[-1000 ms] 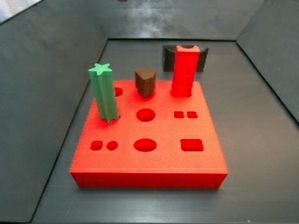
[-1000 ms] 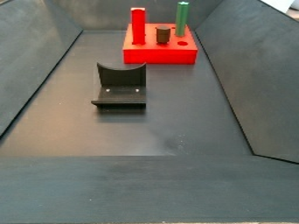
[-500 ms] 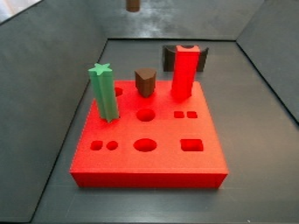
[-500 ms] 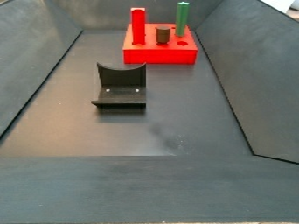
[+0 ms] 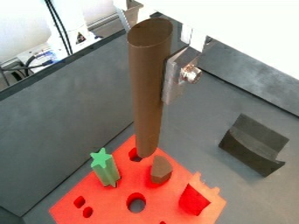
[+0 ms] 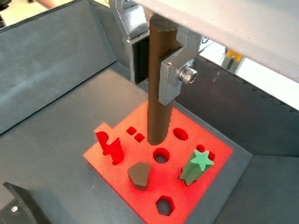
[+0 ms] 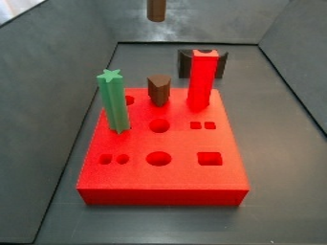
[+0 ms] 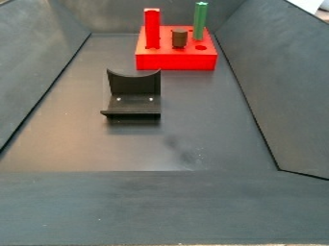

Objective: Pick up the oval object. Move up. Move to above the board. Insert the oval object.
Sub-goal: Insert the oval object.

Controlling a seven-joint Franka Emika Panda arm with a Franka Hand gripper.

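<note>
Desk (image 8: 167, 144) of dark grey with sloped walls carries one red board (image 7: 160, 153) and one fixture (image 8: 133, 94). We count three pegs standing in the board: one green star peg (image 7: 114, 100), one dark brown peg (image 7: 159, 91), one red post (image 7: 201, 77). We see the gripper (image 5: 163, 66) high above the board, its fingers (image 5: 177, 74) clamped on the single oval object (image 5: 149, 87), hanging upright.

The gripper (image 5: 163, 66) hung high over the board (image 5: 82, 185), its fingers (image 5: 177, 66) clamped on the oval object (image 5: 149, 87). Below the fingers, three obstacles ringed the open holes: the green star peg (image 5: 104, 166), the short dark peg (image 5: 160, 170) and the red post (image 5: 194, 202). The fixture (image 5: 254, 143) stood well apart, off the board.
</note>
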